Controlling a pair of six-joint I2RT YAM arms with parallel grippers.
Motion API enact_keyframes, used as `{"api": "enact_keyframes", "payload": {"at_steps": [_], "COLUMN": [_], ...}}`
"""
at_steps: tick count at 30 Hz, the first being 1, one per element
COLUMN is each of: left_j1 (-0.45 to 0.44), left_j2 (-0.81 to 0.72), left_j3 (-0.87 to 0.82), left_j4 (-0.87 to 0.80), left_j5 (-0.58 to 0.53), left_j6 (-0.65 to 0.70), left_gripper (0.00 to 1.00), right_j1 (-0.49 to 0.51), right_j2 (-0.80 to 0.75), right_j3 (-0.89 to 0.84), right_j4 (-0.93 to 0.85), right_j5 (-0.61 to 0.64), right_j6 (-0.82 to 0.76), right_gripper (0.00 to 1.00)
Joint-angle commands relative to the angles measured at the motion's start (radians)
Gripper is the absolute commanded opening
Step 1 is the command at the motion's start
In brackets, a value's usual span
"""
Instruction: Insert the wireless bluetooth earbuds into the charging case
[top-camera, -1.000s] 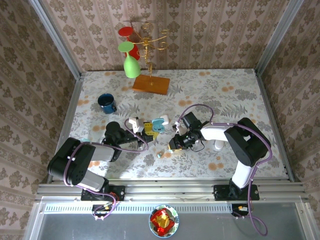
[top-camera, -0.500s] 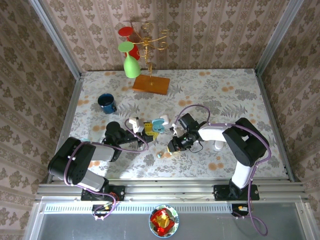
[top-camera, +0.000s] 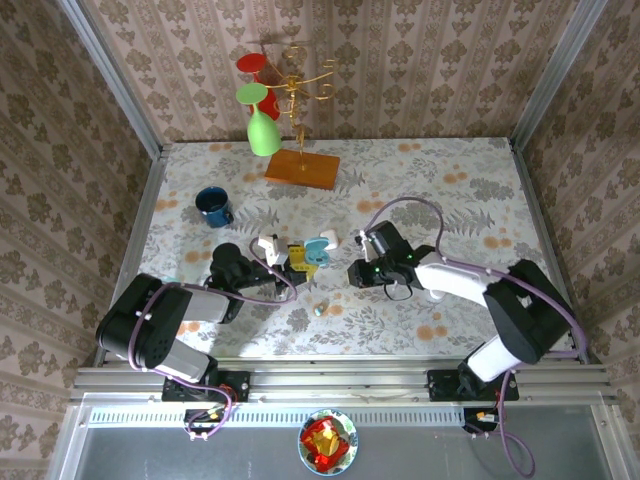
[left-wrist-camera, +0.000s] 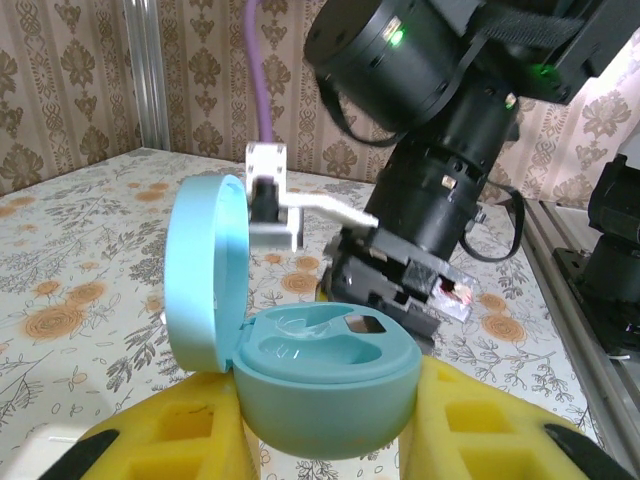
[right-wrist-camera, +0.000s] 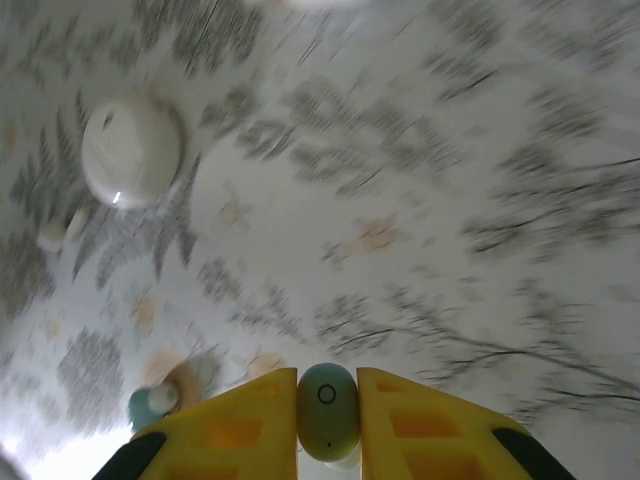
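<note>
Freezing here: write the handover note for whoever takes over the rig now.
Left gripper: shut on the pale teal round plastic charging case, lid open.
Right gripper: shut on a small pale teal earbud, close beside the case.
A second teal earbud lies loose on the floral table, nearer the bases.
Done: case open, one bud picked.
Left: seat the held bud, then fetch and seat the loose one.

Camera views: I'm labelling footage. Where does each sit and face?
Top external: above and behind, looking down; left arm and right arm show.
Left wrist: faces the right arm; left pincer holds the open teal case.
Right wrist: looks down at the table; right pincer grips an earbud.
Top and left wrist share the teal case.
</note>
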Motion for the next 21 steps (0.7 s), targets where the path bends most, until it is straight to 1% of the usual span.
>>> {"api": "enact_keyframes", "payload": {"at_steps": [1,4,6,10,13,16,18,21], "left_j1": [0.001,0.001,0.001,0.001,0.001,0.001,0.001,0.001], "left_j2": [0.01,0.016,0.017,0.026,0.037,0.041,0.041,0.047], "left_j3": [0.008,0.008,0.008,0.009,0.011,0.012,0.013,0.019], "left_j4": [0.027,0.028,0.026,0.027,0.029,0.029,0.029,0.029], "left_j5": [0.003,0.003,0.001,0.001,0.003,0.003,0.008,0.025], "left_j6": [0.015,0.016,0.018,0.02,0.02,0.017,0.015,0.008], "left_gripper": [0.27,0.27,0.27,0.27,0.27,0.27,0.27,0.27], "right_j1": [0.017,0.041,0.058,0.066,0.066,0.066,0.067,0.068], "right_j2": [-0.059,-0.095,-0.111,-0.111,-0.111,-0.153,-0.173,-0.237], "right_j3": [-0.045,-0.049,-0.049,-0.039,-0.026,-0.036,-0.053,-0.108], "right_j4": [0.042,0.003,-0.022,-0.079,-0.094,-0.074,-0.024,0.121], "right_j5": [0.28,0.469,0.57,0.668,0.672,0.661,0.638,0.554], "right_j6": [0.117,0.211,0.26,0.323,0.323,0.294,0.243,0.129], "right_gripper": [0.2,0.2,0.2,0.2,0.2,0.21,0.21,0.2]}}
